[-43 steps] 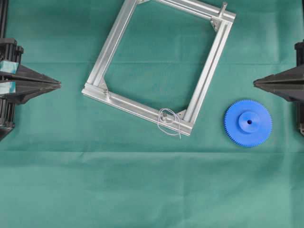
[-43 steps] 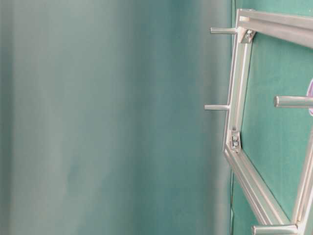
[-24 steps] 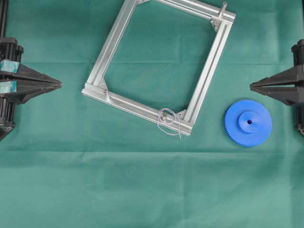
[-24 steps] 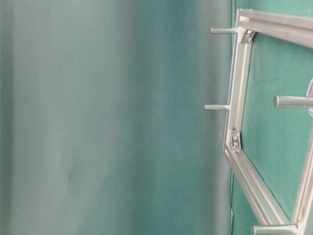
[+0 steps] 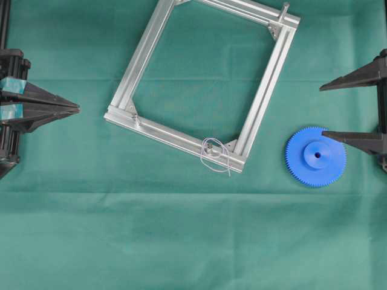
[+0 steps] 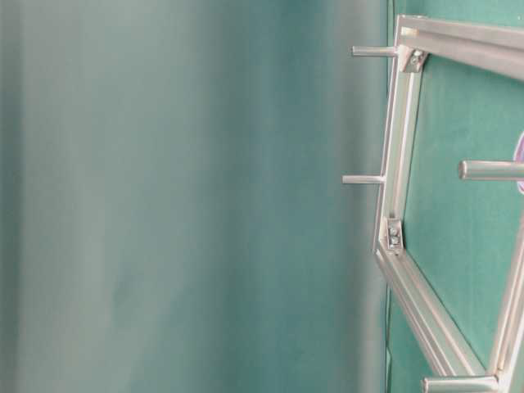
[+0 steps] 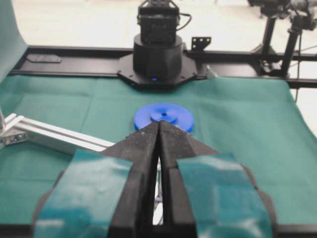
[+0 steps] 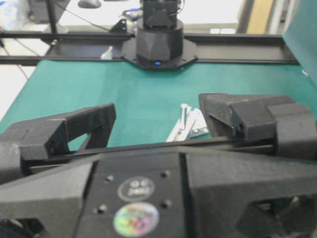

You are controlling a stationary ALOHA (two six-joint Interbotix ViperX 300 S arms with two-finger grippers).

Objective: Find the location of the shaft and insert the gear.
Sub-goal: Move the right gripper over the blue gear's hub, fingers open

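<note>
From my remote station, the right gripper point(image 5: 323, 110) hangs spread wide beside the flat blue toothed plastic gear point(image 5: 315, 156) lying on the green cloth point(image 5: 181, 241), a light, rigid disc I judge best pinched by its raised hub, while the left gripper point(image 5: 75, 106) rests closed, empty.

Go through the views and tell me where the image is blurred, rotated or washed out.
Overhead: sharp and evenly lit, gear and frame crisp. Table-level: turned sideways, left two thirds a soft green blur, only the frame in focus. Left wrist: left gripper fingers blurred at the bottom edge, gear clear. Right wrist: right gripper soft up close, background bright and washed out.
</note>
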